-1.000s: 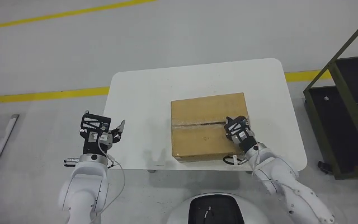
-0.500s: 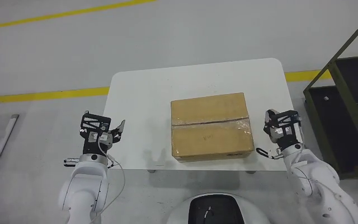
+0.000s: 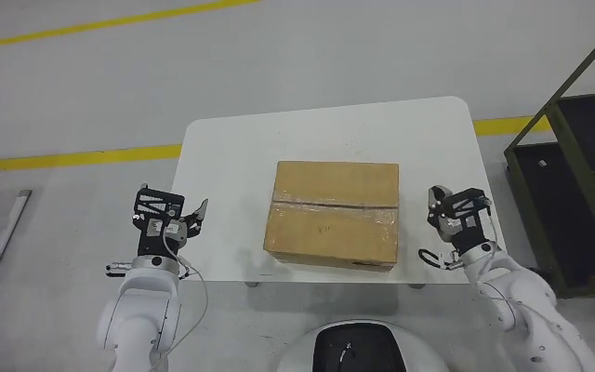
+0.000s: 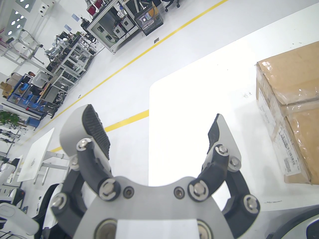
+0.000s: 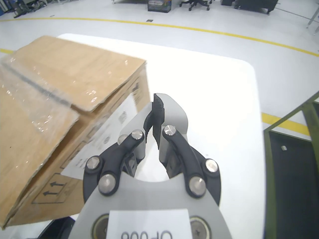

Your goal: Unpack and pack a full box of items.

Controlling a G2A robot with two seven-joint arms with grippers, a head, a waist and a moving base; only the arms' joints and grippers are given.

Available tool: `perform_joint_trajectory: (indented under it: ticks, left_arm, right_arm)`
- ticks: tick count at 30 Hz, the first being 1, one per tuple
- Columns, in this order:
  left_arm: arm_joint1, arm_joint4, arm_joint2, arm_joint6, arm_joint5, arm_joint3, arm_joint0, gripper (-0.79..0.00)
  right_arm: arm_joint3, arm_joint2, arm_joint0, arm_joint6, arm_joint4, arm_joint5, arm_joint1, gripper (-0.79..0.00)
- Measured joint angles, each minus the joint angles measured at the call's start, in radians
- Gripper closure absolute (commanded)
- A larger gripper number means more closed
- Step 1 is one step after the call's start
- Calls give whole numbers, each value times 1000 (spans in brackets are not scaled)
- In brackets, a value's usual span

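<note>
Left claw (image 3: 174,198) hangs wide open at the table's (image 3: 232,149) left edge, lower left; right claw (image 3: 456,201) sits pinched closed, empty, just right of the box (image 3: 333,214).

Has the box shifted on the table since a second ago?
Yes. The box slid along the table toward the left gripper's side, turning slightly.

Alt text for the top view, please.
A taped cardboard box sits on a white table. The open left hand is at the table's left edge; the shut right hand is beside the box's right end, apart from it.
</note>
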Motion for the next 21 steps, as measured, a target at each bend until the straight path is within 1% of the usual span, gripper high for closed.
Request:
perform_joint_trajectory:
  ticks: [3, 5, 7, 10, 11, 12, 13, 14, 15, 16, 19, 21]
  left_arm:
    - [-1, -12, 15, 84, 0, -13, 6, -785]
    - [-1, -3, 34, 200, 2, -8, 20, -785]
    - [-1, 53, 59, 308, 13, 18, 43, -785]
    - [-3, 115, 89, 402, 53, 23, 69, -785]
    - [-4, 135, 100, 419, 65, 22, 78, -767]
    - [-6, 143, 112, 427, 74, 22, 88, -702]
    - [-8, 131, 124, 417, 82, 19, 98, -385]
    - [-9, 115, 132, 404, 84, 17, 105, -286]
    - [-11, 98, 140, 388, 83, 14, 112, -89]
    - [-13, 66, 150, 360, 79, 11, 121, -3]
    - [-19, -56, 159, 289, 76, -3, 136, 0]
    - [-22, -114, 155, 265, 77, -12, 145, 0]
  right_arm:
    - [-94, 115, -35, 13, 16, -38, 11, 0]
    - [-161, 184, -67, 19, 28, -51, 16, 0]
    - [-222, 233, -106, 20, 43, -61, 17, 0]
    - [-283, 288, -172, 7, 41, -70, 18, 0]
    - [-295, 301, -196, 0, 38, -68, 18, 0]
    - [-304, 313, -219, -8, 38, -67, 17, 0]
    - [-314, 326, -249, -20, 41, -67, 16, 0]
    - [-319, 335, -269, -29, 43, -68, 15, 0]
    - [-324, 342, -288, -40, 42, -70, 14, 0]
    - [-327, 349, -310, -54, 35, -71, 13, 0]
    - [-324, 354, -353, -99, 22, -73, 10, 0]
    - [-317, 348, -370, -124, 22, -78, 8, 0]
